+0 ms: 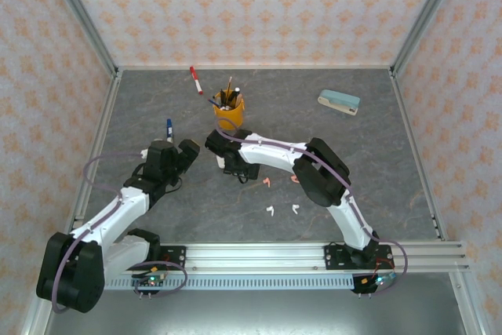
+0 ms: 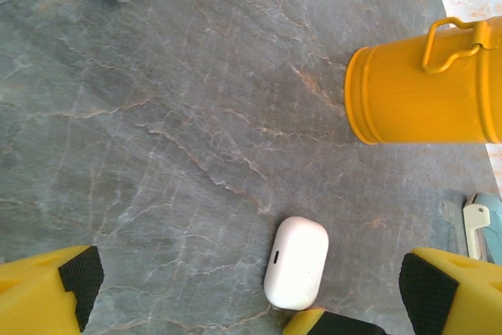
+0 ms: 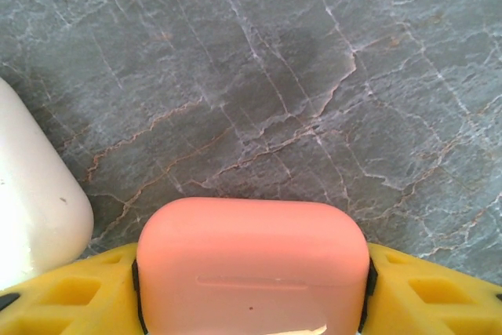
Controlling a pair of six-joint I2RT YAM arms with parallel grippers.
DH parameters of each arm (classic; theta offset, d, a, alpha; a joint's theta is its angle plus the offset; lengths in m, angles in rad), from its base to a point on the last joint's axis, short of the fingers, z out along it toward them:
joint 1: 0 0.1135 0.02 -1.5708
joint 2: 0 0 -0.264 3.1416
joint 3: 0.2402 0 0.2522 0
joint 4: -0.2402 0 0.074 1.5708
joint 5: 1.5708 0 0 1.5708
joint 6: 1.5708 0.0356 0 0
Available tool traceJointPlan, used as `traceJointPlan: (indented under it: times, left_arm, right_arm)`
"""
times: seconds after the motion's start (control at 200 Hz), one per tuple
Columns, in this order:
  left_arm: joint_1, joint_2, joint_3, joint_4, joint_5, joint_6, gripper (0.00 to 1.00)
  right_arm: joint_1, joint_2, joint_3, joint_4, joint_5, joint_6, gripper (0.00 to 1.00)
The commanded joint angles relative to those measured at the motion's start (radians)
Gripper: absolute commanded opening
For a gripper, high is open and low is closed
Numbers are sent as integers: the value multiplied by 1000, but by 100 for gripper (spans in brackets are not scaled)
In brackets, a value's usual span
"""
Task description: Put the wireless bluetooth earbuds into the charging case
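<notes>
R tool [image 3: 249, 266] has its jaws pressed vs. both sides of the pink case [image 3: 251, 241]. Can't tell if the case is resting on the grey surface [image 3: 274, 76] or just off it. White case [image 2: 296, 263] lies flat, closed, right beside it. L tool [image 2: 251, 284] is spread wide, holding nothing, the white case in front of its gap. Pink earbuds [image 1: 267, 183] and white earbuds [image 1: 270, 210] lie loose on the surface by the R arm, apart from both cases. Yellow cup [image 1: 229, 107] w/ pens stands further back.

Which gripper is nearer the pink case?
Right. The right gripper grips the pink case between its fingers; the left gripper hangs open facing the white case beside it.
</notes>
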Motion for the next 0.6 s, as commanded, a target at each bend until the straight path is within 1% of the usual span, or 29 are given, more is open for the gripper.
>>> traceJointPlan:
  times: [0.0, 0.085, 0.205, 0.365, 0.596]
  left_arm:
    - [2, -42, -28, 24, -7, -5, 100]
    - [-13, -37, -28, 72, 48, 29, 100]
    - [-59, -6, -53, 205, 100, 54, 99]
    - [-157, 17, -102, 353, 77, 80, 99]
    - [-251, 45, -168, 498, 36, 99, 99]
  right_arm:
    - [11, 9, -47, 45, -31, 7, 59]
    - [3, -35, -86, 80, -28, 26, 59]
    - [-15, -94, -137, 124, -22, 52, 58]
    - [-53, -162, -201, 168, -11, 77, 58]
    - [-118, -224, -268, 250, -37, 111, 58]
